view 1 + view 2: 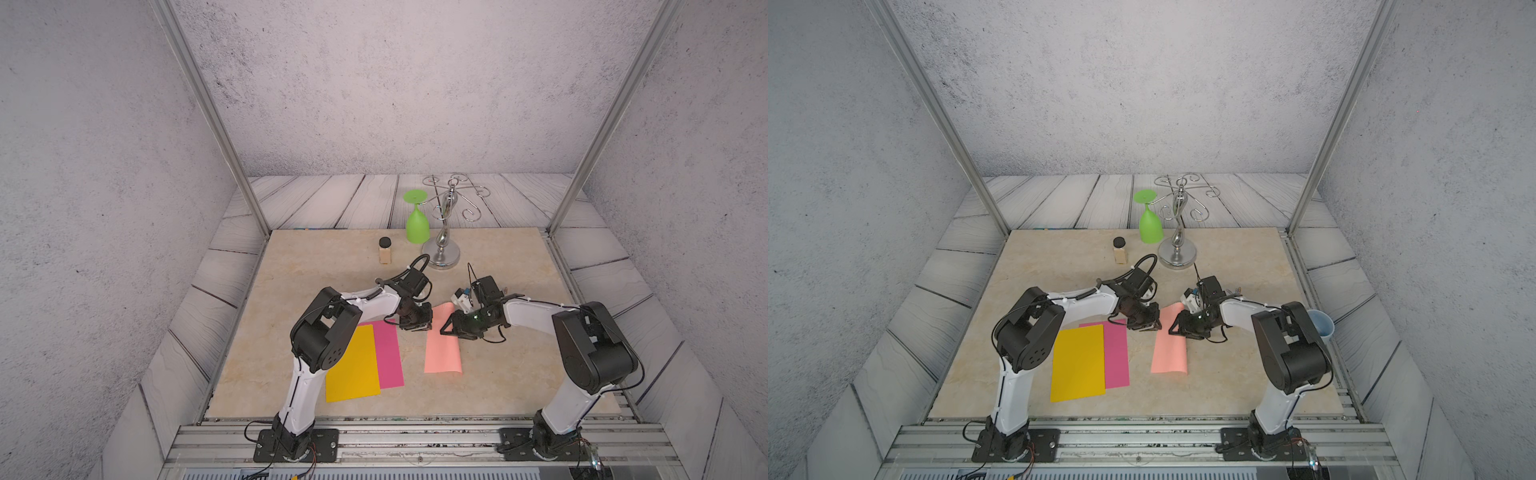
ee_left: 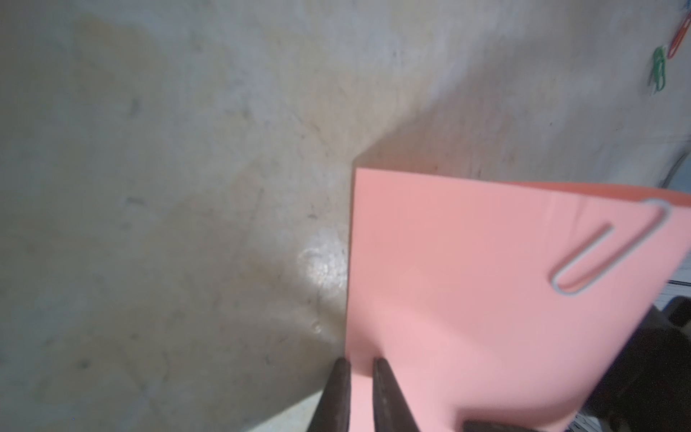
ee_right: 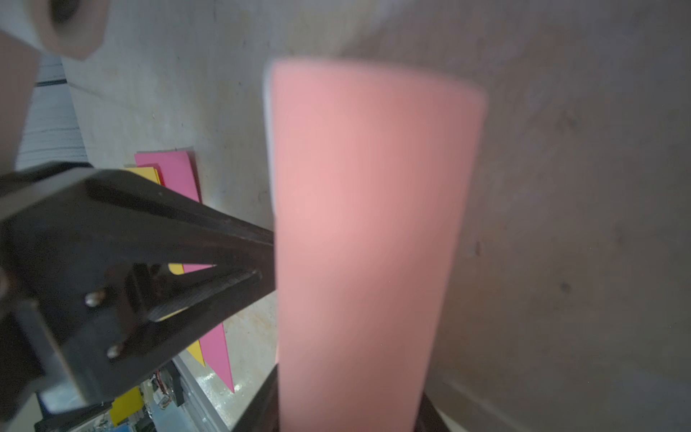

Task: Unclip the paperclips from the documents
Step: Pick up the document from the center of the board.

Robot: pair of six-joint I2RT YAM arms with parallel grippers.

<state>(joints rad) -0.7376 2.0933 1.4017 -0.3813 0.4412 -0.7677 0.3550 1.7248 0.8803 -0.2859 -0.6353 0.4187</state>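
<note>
— Sheets nearest the bases?
— Flat on the table point(image 1: 519, 353), the golden yellow sheet point(image 1: 353, 365) overlaps the magenta sheet point(image 1: 388, 353).
— And the salmon pink sheet point(image 1: 442, 349)?
— Just beyond, with its far end raised. There the left gripper point(image 2: 361, 362) pinches its edge, jaws narrow, and a pale paperclip point(image 2: 611, 248) sits on that end. The right gripper point(image 1: 446, 326) is beside it; its jaws are partly open; I cannot tell whether they are moving.
— Farther back?
— A green clip point(image 2: 660, 69) and a red clip point(image 2: 678, 35) lie loose, then a jar point(image 1: 385, 251), a green glass point(image 1: 417, 220) and a chrome stand point(image 1: 442, 249).
</note>
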